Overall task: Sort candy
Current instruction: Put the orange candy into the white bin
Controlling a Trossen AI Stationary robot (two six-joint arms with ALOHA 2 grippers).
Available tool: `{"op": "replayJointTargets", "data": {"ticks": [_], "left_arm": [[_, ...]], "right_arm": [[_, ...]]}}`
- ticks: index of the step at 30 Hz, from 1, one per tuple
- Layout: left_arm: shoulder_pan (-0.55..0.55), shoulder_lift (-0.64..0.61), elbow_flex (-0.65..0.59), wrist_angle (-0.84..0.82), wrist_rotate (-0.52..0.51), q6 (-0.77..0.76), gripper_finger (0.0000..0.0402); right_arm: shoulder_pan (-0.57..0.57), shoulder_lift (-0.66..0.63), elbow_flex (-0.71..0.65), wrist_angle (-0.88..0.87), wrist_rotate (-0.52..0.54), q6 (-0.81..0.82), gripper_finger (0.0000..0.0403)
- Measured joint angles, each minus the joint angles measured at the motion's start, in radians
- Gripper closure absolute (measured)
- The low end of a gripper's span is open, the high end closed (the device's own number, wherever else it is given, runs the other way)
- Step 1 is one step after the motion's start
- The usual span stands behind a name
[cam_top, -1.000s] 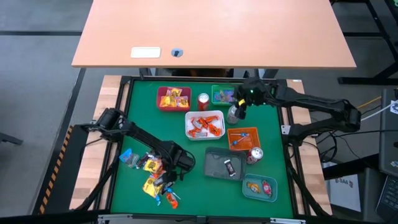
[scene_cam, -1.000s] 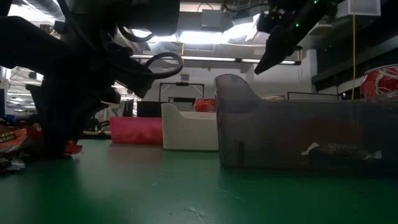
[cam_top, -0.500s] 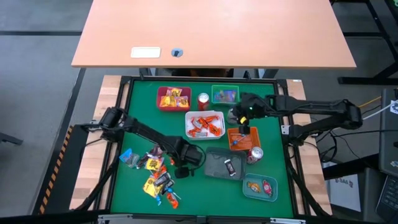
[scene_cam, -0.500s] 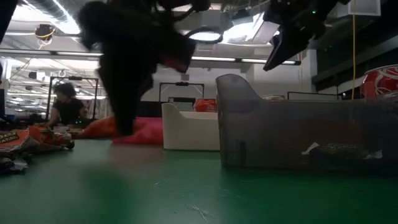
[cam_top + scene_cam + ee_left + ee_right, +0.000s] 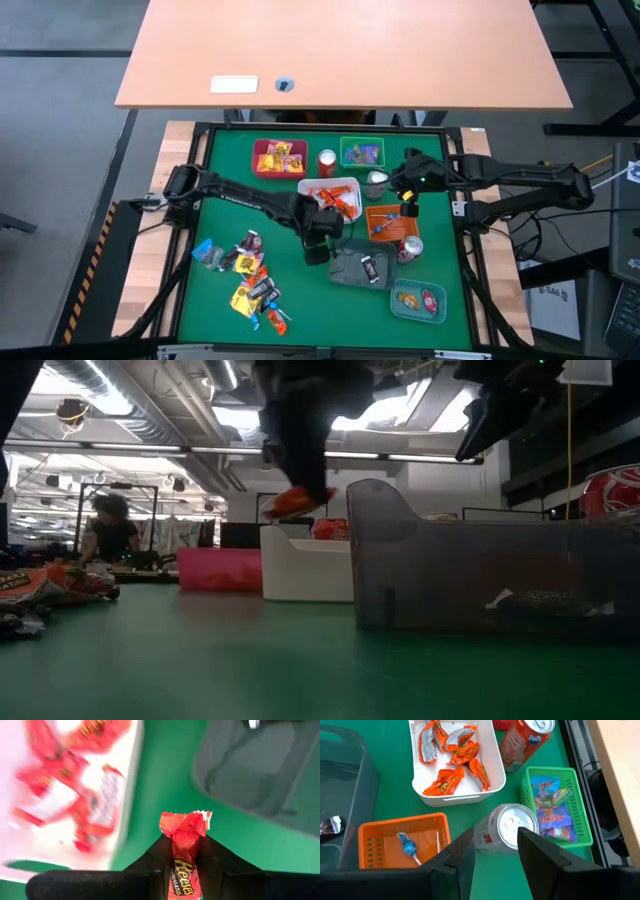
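Candy: orange wrappers in white tray, one clamped in left jaws, right jaws apart.

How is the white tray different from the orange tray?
The white tray has smooth solid walls; the orange tray has slotted, basket-like walls. The white tray holds several orange-wrapped candies; the orange tray holds two blue lollipops. Both are open rectangular trays on the green table.

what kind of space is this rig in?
Likely a robotics lab or workshop: exposed ceiling ducts and strip lights show in the low view, a person sits at a bench behind, and the green mat sits in a black frame.
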Motion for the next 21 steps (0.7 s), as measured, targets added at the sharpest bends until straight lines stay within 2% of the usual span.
{"op": "replayJointTargets", "data": {"ticks": [9,18,21], "left_arm": [[0.101,-0.001,0.020,0.137,-0.206,0.119,0.0344],[0.171,-0.001,0.020,0.149,-0.223,0.167,0.0343],[0.184,-0.001,0.020,0.150,-0.223,0.189,0.0330]], "right_arm": [[0.000,-0.012,-0.026,-0.018,0.000,0.010,0.0258],[0.000,-0.011,-0.063,-0.030,-0.001,0.010,0.0258],[-0.001,-0.011,-0.063,-0.029,-0.001,0.010,0.0258]]}}
